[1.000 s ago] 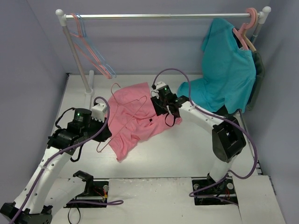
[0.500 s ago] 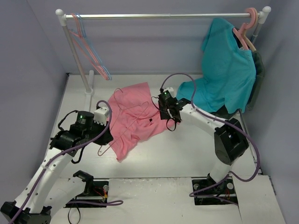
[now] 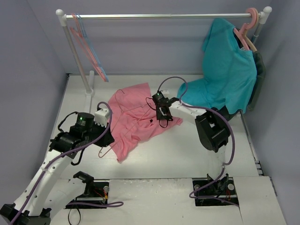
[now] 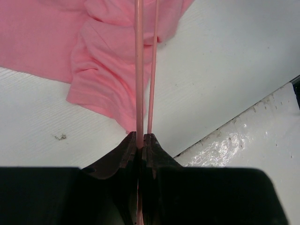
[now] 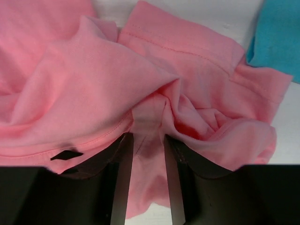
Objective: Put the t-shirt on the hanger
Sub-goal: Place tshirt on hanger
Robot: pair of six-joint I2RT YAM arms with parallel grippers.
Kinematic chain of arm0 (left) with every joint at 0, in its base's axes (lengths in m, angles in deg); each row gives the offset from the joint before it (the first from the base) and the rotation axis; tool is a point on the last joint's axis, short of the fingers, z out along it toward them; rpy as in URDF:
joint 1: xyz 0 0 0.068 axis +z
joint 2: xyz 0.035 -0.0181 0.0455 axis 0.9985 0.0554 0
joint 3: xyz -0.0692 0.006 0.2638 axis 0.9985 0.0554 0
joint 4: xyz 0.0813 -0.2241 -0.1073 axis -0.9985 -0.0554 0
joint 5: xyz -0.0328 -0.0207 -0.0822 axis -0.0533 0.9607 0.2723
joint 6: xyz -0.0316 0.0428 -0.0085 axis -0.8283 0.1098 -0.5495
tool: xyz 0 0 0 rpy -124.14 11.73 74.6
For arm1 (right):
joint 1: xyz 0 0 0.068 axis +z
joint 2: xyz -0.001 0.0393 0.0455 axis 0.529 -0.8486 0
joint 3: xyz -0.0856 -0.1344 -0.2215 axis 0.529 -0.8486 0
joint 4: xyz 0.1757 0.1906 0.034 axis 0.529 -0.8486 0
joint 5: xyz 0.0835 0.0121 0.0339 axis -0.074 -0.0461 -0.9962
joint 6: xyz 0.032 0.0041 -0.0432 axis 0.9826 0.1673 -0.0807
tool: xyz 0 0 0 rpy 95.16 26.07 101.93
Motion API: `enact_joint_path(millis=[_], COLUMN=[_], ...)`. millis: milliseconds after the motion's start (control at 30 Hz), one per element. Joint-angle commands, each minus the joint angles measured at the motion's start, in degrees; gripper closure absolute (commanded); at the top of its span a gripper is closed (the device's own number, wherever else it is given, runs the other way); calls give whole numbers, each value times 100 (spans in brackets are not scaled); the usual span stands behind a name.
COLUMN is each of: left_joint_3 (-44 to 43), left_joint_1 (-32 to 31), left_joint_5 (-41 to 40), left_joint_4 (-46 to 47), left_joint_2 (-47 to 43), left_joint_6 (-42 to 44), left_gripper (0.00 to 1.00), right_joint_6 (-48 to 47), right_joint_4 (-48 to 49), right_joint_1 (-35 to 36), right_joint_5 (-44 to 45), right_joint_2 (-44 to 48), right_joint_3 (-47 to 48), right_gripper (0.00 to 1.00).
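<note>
left gripper [image 4: 139, 138]: jaws pressed together on the hanger [image 4: 138, 70] wire;
right gripper [image 5: 148, 140]: jaws closing on a bunched fold of the t-shirt [image 5: 89, 84];
t-shirt: crumpled on the table [image 3: 187, 147], hanger across it;
rail [image 3: 159, 16]: teal shirt [image 3: 226, 70] hanging, right end

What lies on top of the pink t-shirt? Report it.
The thin pink hanger runs across the pink t-shirt, its lower end clamped in the left hand. The right hand is closing on a fold of cloth. The table beneath is covered.
</note>
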Motion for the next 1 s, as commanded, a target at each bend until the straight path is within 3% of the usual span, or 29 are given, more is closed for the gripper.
enact_joint_path(millis=[0,33,133,233,600,800,967], left_joint_3=[-95,-78,-16,10,134,55,107], left_joint_1=[-61,-70,-149,-246,-642,-642,-642], left_joint_5=[275,310,460,478,101,-998,-973], left_joint_4=[249,258,319,372,574,407,319], left_joint_2=[-38,-29,23,120,419,235,138], left_joint_6=[-78,-69,-61,-52,-34,-253,-298], left_gripper=[100,100,100,100,100,100,100], right_joint_6=[92,65,-119,-391,-1025,-445,-181], right_joint_4=[242,268,303,400,524,488,392], right_joint_1=[-81,-107,-116,-117,-125,-64,-11], right_joint_5=[100,100,179,223,-233,-270,38], right_joint_2=[62,70,254,709,1784,1425,924], right_joint_3=[234,208,103,-187,-1023,-663,-189], right_gripper=[71,81,97,100,100,75,71])
